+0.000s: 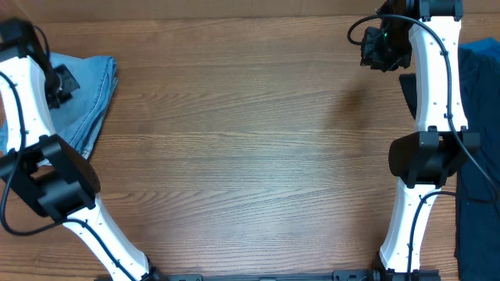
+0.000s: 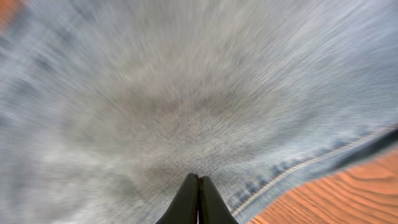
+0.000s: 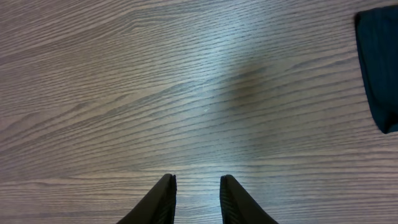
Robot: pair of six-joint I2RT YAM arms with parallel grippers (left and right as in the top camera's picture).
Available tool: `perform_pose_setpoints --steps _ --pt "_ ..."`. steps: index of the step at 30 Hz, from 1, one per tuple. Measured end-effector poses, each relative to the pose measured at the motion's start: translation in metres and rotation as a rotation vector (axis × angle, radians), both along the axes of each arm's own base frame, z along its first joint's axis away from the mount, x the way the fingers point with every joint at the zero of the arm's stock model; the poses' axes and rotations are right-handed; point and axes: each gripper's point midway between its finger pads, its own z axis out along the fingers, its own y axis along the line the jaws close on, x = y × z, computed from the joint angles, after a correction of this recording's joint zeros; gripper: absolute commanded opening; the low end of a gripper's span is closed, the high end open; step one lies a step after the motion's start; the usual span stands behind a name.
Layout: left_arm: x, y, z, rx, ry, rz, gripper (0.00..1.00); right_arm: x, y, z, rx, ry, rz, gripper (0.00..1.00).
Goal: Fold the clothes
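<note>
Left gripper (image 2: 199, 184) hangs close over the light-blue jeans (image 1: 92, 92) heaped at the left side of the table (image 1: 250, 148), its fingers pressed together with no cloth seen between them. Right gripper (image 3: 197, 185) stands partly open over bare wood, holding nothing, with a dark garment (image 3: 378, 68) nearby. To start well, I judge the left should open, pinch near the stitched seam, and drag the denim to the middle.

Prob. robotics lab bench: wood-grain table (image 1: 234, 156), white left arm (image 1: 27, 94) & right arm (image 1: 433, 70) at front edge.
</note>
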Motion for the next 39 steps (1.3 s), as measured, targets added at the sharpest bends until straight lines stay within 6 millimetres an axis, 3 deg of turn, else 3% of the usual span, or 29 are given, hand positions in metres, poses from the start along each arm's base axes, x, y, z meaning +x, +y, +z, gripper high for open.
perform_pose_setpoints --steps 2,10,13,20,23,28,39 --pt "0.007 0.003 0.015 0.034 -0.044 -0.039 0.04 0.000 0.000 0.000 0.000 0.000 0.000 0.28" --pt "0.026 0.011 0.017 0.098 -0.079 -0.171 0.04 0.000 0.000 0.000 0.000 0.000 0.000 0.27" --pt "0.030 0.008 0.003 0.081 -0.059 -0.241 0.04 0.000 0.000 0.000 0.000 0.000 0.000 0.27" --pt "0.032 -0.001 -0.062 -0.001 0.044 -0.367 0.04 0.000 0.000 0.000 0.000 0.001 0.000 0.27" --pt "0.031 -0.001 -0.079 -0.016 0.070 -0.377 0.04 0.000 0.000 0.000 0.000 0.001 0.000 0.27" --pt "0.032 0.000 -0.087 -0.016 0.077 -0.367 0.04 0.000 0.000 0.000 0.000 0.001 0.000 0.27" --pt "0.031 0.019 -0.087 -0.043 0.022 -0.152 0.04 -0.001 0.000 0.000 0.000 0.005 0.000 0.27"
